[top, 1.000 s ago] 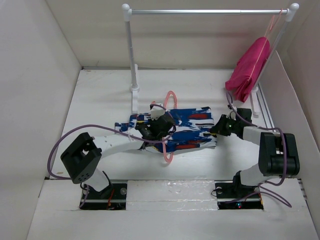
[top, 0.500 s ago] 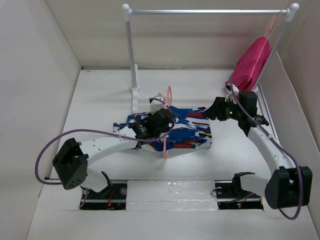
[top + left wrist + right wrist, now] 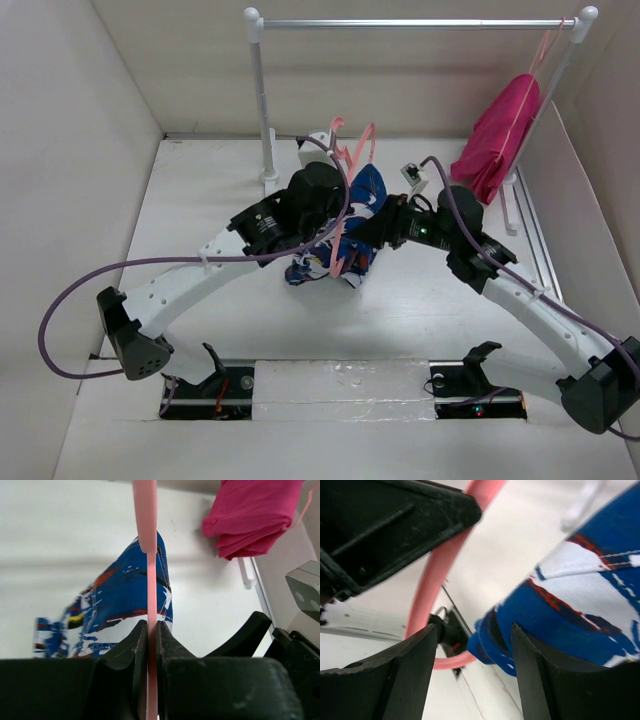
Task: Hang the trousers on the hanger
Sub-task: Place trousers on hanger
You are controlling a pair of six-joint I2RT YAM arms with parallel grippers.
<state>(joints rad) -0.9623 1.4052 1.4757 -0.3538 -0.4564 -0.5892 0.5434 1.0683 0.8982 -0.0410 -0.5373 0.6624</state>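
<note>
My left gripper (image 3: 335,185) is shut on the light-pink hanger (image 3: 352,150) and holds it raised over the middle of the table. In the left wrist view the hanger's thin bar (image 3: 145,510) runs straight up from between my closed jaws (image 3: 152,625). The blue, white and red print trousers (image 3: 352,228) hang bunched from the hanger, and also show in the left wrist view (image 3: 125,595). My right gripper (image 3: 380,228) is open against the trousers' right side. In the right wrist view its fingers (image 3: 475,635) stand wide apart, with blue cloth (image 3: 580,605) by the right finger and the hanger loop (image 3: 427,590) beyond the left.
A silver rail (image 3: 410,23) on white posts (image 3: 264,110) spans the back. A plain magenta-pink garment (image 3: 497,140) hangs at the rail's right end and also shows in the left wrist view (image 3: 250,515). White walls close in the table on three sides.
The left gripper has lifted the hanger from flat on the table to upright and further back. The trousers went from spread flat to hanging bunched. The right arm swung left to the trousers.
</note>
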